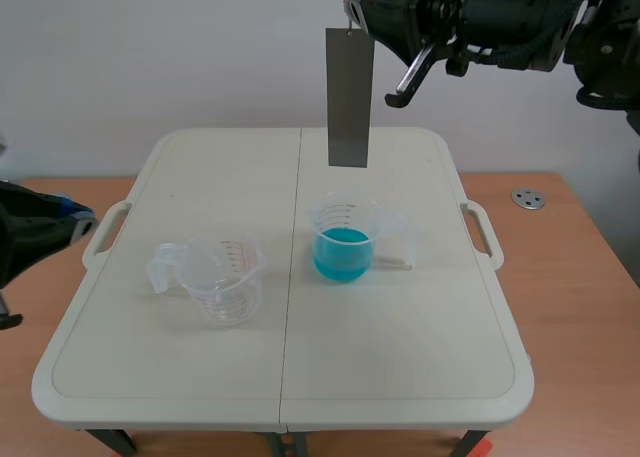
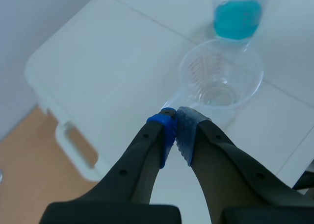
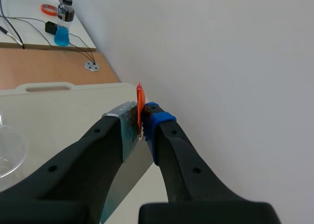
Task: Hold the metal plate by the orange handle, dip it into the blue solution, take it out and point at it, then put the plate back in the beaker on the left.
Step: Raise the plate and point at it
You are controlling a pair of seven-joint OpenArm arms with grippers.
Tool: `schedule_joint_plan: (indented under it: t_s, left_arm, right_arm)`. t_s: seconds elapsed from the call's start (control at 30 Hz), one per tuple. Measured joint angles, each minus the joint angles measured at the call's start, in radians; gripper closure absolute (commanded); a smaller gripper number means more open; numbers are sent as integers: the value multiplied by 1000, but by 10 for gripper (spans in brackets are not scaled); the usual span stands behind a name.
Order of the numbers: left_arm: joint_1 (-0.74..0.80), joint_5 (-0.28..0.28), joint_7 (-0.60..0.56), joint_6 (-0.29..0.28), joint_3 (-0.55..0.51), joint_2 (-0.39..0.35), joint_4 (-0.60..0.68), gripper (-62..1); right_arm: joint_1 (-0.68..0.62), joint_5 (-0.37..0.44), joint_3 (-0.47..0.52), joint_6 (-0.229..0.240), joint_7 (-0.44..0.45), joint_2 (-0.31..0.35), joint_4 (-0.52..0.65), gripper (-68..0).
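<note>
The right fingers (image 3: 158, 122) are clamped on the orange handle (image 3: 140, 99), and the metal plate (image 1: 349, 97) hangs upright, high above the beaker of blue solution (image 1: 342, 252). The dip looks done, and pointing is the step in hand – aim the left gripper at the plate and hold the plate still, clear of the beaker, since the beaker seems light and a knock on its rim could tip it. The left fingers (image 2: 167, 131) are pressed together on nothing, just short of the empty beaker (image 2: 220, 82), which stands on the surface (image 1: 400, 357) near the blue one but apart from it. A small metal disc (image 1: 528, 198) lies on the wood off to the right.
</note>
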Motion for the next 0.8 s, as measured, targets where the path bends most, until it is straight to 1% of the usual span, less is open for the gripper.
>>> schedule_joint_plan:
  t_s: [0.13, 0.2, 0.3, 0.33, 0.4, 0.43, 0.5, 0.57, 0.63, 0.77, 0.8]
  left_arm:
    - [-116, 83, 36, -3, 129, 110, -1, -27]
    - [-164, 111, 50, -3, 177, 160, -1, -27]
    - [-225, 153, 76, -3, 231, 224, -1, -27]
    - [-243, 174, 85, -3, 245, 246, -2, -27]
    - [-281, 194, 103, -2, 268, 290, -16, -27]
    - [-301, 214, 107, 2, 279, 313, -29, -27]
    - [-338, 230, 118, 8, 300, 357, -64, -27]
    - [-372, 258, 122, 8, 319, 397, -108, -27]
    - [-402, 266, 122, 9, 333, 430, -151, -27]
    - [-451, 275, 122, 54, 358, 477, -219, -27]
    - [-462, 276, 123, 55, 360, 487, -233, -27]
  right_arm:
    - [0, 37, 0, 0, -31, 0, 0, -15]
    - [0, 53, 0, 0, -43, 0, 0, -15]
    - [0, 86, 0, 0, -76, 0, 0, -15]
    - [0, 92, 0, 0, -80, 0, 0, -15]
    - [0, 109, 0, 0, -86, 0, 0, -15]
    - [0, 119, 0, 0, -92, 0, 0, -15]
    - [0, 119, 0, 0, -96, 0, 0, -15]
    - [0, 119, 0, 0, -98, 0, 0, -15]
    - [0, 123, 0, 0, -98, 0, 0, -15]
    - [0, 123, 0, 0, -102, 0, 0, -15]
    - [0, 123, 0, 0, -102, 0, 0, -15]
